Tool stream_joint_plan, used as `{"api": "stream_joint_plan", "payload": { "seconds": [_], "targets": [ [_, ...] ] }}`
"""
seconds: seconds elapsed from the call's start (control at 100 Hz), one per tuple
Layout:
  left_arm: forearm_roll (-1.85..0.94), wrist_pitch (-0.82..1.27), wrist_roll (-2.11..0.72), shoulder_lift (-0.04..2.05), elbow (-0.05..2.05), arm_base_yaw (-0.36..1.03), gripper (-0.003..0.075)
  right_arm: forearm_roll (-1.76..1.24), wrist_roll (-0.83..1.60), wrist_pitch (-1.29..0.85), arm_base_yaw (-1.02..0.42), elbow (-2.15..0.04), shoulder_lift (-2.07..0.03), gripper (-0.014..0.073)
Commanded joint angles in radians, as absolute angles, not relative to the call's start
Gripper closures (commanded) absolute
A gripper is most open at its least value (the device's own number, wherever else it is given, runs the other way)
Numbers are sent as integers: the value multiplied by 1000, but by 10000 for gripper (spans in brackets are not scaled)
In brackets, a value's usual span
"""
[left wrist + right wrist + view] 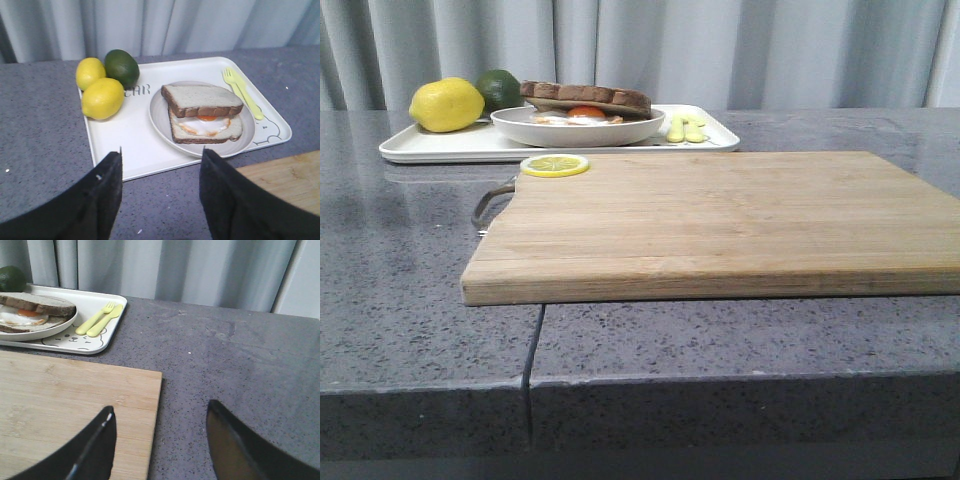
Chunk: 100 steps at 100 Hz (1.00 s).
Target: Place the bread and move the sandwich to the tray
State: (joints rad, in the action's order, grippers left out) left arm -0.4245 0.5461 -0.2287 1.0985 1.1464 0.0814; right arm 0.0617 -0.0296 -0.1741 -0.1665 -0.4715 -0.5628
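The sandwich (585,100) (202,112) sits on a round white plate (160,117), which stands on the white tray (440,148) (130,145) at the back left. A brown-crusted slice of bread (200,98) lies on top of the fried egg, with another slice underneath. In the left wrist view my left gripper (161,157) hovers open over the grey counter just short of the tray's edge, holding nothing. In the right wrist view my right gripper (161,407) is open and empty over the right edge of the cutting board (65,400). Neither gripper shows in the front view.
The tan wooden cutting board (720,225) fills the middle of the counter, with a lemon slice (554,165) on its far left corner. On the tray are two lemons (102,97), a lime (121,67) and a yellow fork and knife (242,92). A curtain hangs behind.
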Motion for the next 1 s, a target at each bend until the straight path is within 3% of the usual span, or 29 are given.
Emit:
{"api": "stream_joint_plan", "payload": {
  "seconds": [0.0,0.2,0.42,0.85,0.99],
  "targets": [
    [-441,300,-235,921,973,98,383,61,-25,-89,-160,-499,-561,176],
    [-441,173,-235,585,673,100,383,61,-25,-90,-160,-499,-561,176],
    [-441,166,-235,339,517,100,383,62,-22,-97,-160,-499,-561,179],
    [-443,177,-235,294,401,100,384,59,-16,13,-167,-346,-425,181],
    [-443,177,-235,294,401,100,448,59,-16,0,-167,-339,-423,228]
  ]
}}
